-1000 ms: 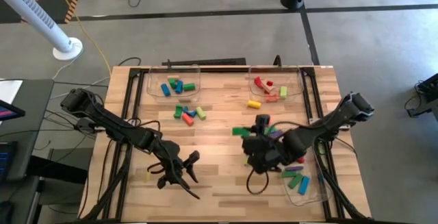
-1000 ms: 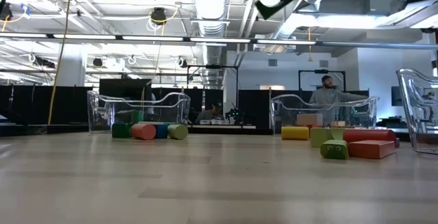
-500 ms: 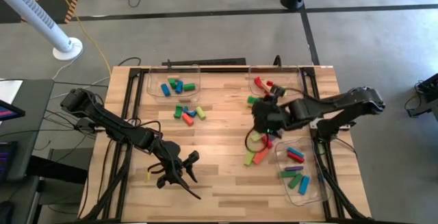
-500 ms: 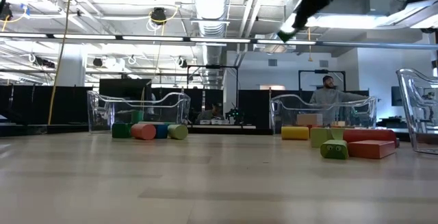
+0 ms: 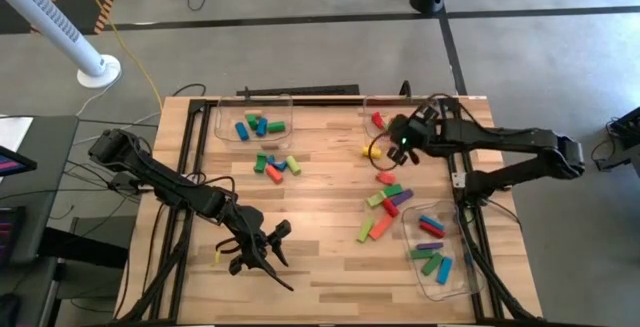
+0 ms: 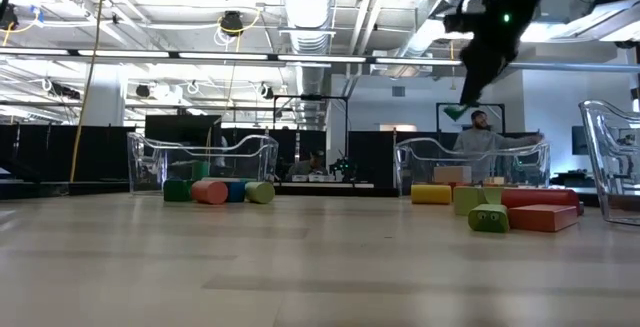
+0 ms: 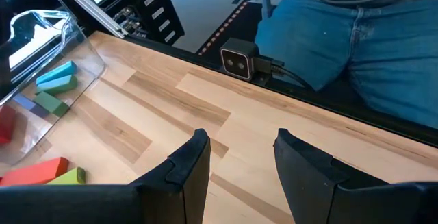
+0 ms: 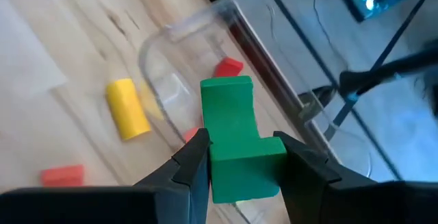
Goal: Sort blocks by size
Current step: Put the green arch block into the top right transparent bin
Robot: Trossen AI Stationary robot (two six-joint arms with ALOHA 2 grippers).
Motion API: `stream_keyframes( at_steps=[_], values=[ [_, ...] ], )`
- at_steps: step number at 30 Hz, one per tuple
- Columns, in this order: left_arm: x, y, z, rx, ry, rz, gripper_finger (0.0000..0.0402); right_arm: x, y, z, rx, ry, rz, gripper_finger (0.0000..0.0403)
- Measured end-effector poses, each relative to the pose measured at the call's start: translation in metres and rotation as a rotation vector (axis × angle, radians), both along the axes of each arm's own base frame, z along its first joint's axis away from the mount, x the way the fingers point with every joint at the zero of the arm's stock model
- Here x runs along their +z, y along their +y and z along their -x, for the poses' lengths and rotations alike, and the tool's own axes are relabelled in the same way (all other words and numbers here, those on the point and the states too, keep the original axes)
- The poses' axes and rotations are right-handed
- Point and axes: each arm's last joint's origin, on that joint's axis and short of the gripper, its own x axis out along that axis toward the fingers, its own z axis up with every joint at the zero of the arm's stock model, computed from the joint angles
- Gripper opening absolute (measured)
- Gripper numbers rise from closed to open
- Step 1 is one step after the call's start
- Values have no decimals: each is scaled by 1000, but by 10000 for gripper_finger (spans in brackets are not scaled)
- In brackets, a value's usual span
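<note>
Blocky green wooden bar (image 8: 236, 131) between right gripper's (image 8: 239, 157) dark fingers

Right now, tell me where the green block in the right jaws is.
The green block is clamped in the right gripper, held in the air over the far-right clear tray, near the yellow cylinder.

The middle of the table (image 5: 320, 182) lies bare between the two arms, a wide lane for a gripper. Far-side trays (image 5: 252, 117) block the back edge, and loose blocks (image 5: 276, 164) sit just in front of the left one. The right gripper (image 5: 398, 143) hangs over the far right tray (image 5: 440, 132), gripping a green block (image 8: 236, 138). More blocks (image 5: 385, 207) crowd the approach to the near right tray (image 5: 440, 262)
</note>
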Motion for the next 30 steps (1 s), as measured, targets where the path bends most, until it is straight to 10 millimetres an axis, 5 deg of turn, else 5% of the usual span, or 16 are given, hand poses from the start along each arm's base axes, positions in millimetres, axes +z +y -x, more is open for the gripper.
stream_keyframes(
  at_steps=[15,30],
  values=[
    [0,0,0,0,0,0,155,-37,-69,37,-245,-4,-157,161],
    [-1,0,0,9,6,-8,155,-58,-95,40,-305,28,-254,162]
  ],
)
